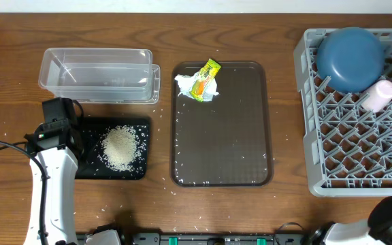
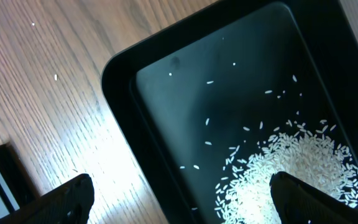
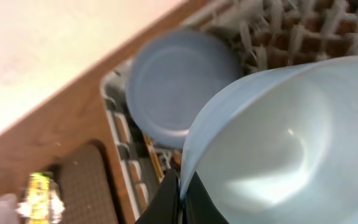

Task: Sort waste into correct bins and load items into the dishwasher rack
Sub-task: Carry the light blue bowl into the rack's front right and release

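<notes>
Left hand (image 2: 182,190) hovered with its fingers spread wide apart, gripping nothing, over the edge of the shallow black rectangular tray (image 1: 90,167). One fingertip (image 2: 309,200) was right above the heap of loose white rice grains (image 1: 120,148) lying in that tray.

Right hand (image 3: 180,200) was pinched together on the rim of the small light-blue bowl (image 3: 278,143), over the large square grey plastic rack (image 1: 339,170). In the rack's far-left corner sat the large dark-blue round dish (image 1: 350,58), with the small pink cup (image 1: 380,95) just beside it.

The crumpled white tissue (image 1: 184,83) and yellow-green printed wrapper (image 1: 203,79) lay at the far end of the brown flat tray (image 1: 223,143). The clear rectangular plastic tub (image 1: 97,75) stood just behind the black tray on the wooden bench (image 1: 284,27).
</notes>
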